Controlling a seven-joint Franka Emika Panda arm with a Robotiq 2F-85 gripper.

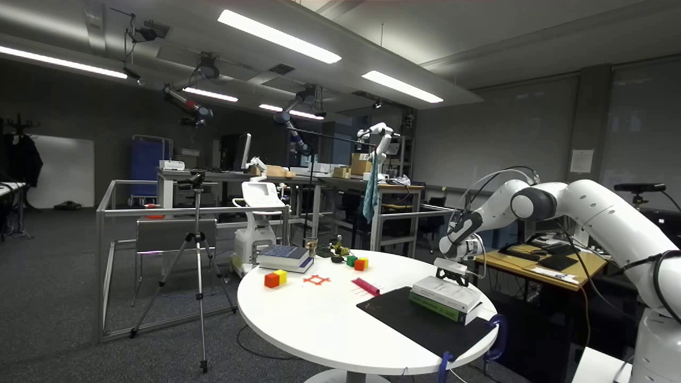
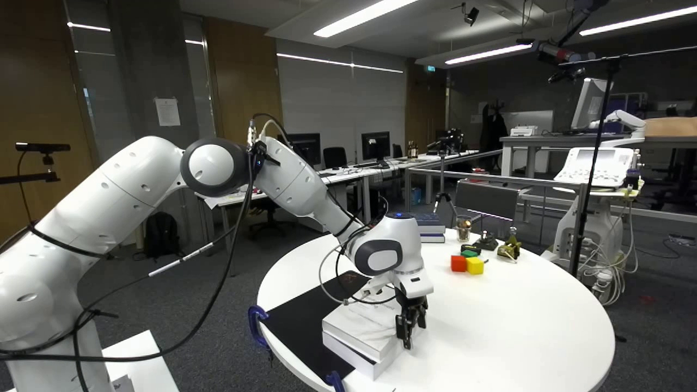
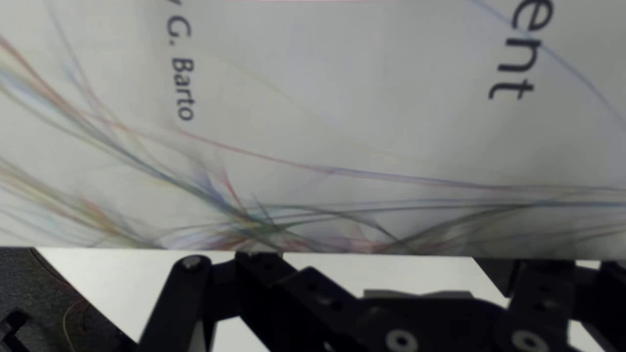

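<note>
Beside the book stack (image 2: 362,326), gripper (image 2: 415,333) stands wide

Both fingers (image 3: 543,286) spread far apart, pointing down along one and the same side of the stack. Wrist view: finger ends meet the edge of the top book (image 3: 313,122); touching or just apart, can't tell. Stack is two thick books lying flat. Top book has a pale cover, thin coloured lines, cut-off print reading "G. Barto" and "ent"; lower book (image 1: 433,307) shows a green spine. White robot arm (image 2: 294,179) reaches over the stack. Directly under the stack: black mat (image 1: 396,324) on round white table (image 1: 319,319). Blue clamps (image 1: 497,336) grip the table rim near the stack.

Next out from the stack: pink-red roll (image 1: 366,286). Then red, green and yellow cubes (image 2: 463,264) in a cluster, orange hash-shaped piece (image 1: 317,279), red-and-yellow cube pair (image 1: 274,279). Well apart from the stack, across the table: dark blue books (image 1: 284,256), glass (image 2: 463,230) near them, small brassy figure (image 2: 510,247).

Farthest from the stack, off the table: tripod (image 1: 198,239), white cart with a screen (image 1: 260,215), dark arms hanging from the ceiling (image 1: 183,101).
</note>
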